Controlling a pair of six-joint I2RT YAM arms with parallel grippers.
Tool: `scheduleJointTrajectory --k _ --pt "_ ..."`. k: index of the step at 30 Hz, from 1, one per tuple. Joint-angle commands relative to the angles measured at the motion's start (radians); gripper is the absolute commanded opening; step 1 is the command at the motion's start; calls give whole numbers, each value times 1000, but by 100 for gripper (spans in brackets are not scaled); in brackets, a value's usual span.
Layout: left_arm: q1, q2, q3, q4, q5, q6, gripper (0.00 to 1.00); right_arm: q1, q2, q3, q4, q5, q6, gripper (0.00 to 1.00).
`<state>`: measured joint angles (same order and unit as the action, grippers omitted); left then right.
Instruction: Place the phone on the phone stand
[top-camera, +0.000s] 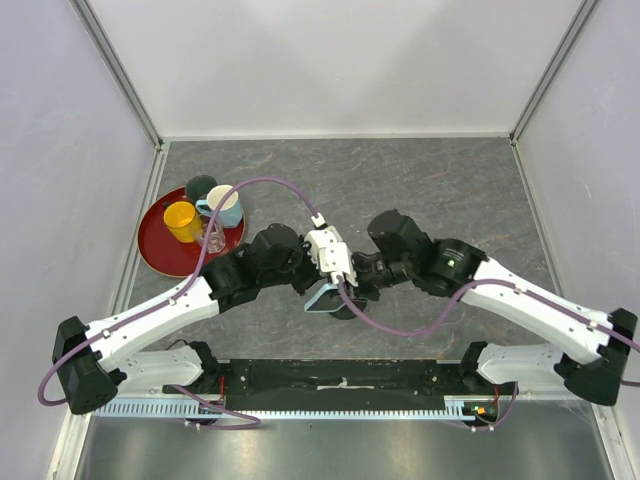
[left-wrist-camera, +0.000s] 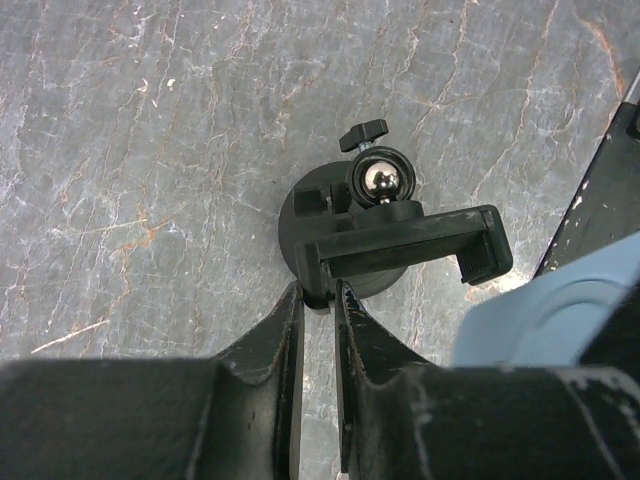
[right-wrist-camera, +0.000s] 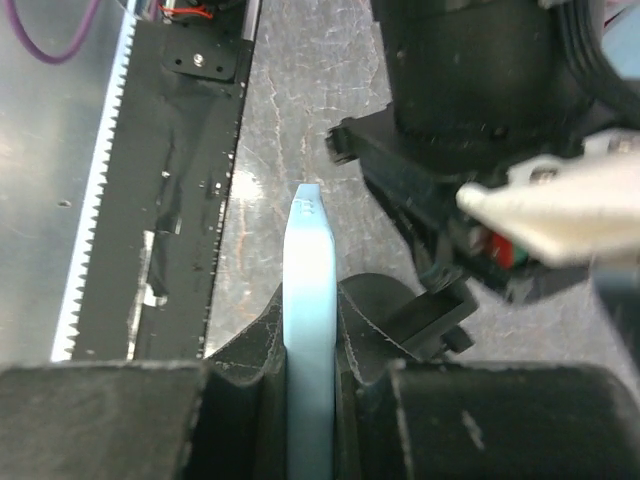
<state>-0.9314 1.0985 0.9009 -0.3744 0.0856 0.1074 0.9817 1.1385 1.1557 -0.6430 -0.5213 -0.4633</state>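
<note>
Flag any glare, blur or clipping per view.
Top external: even light, sharp throughout. Left wrist: phone stand crisp, glint on its chrome ball, phone corner soft at right. Right wrist: phone edge fairly sharp, white bracket at upper right blurred and blown out.

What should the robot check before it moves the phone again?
1. Phone held by the right end effector: ok, pinched edge-on.
2. Phone stand has an empty cradle: ok.
3. Left end effector steadying the stand: ok, fingertips closed on the cradle's end.
4. Phone lined up with the cradle: cannot tell.
5. Phone seated on the stand: not ok, not yet done.
</note>
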Motion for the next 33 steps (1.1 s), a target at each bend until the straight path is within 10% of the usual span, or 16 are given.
scheduleJointTrajectory --k 1,33 --pt "-3 -34 18 -1 68 58 2 2 76 160 14 -31 -217 0" --pt "-1 -121 -22 63 48 48 2 -5 181 62 -63 112 -67 0"
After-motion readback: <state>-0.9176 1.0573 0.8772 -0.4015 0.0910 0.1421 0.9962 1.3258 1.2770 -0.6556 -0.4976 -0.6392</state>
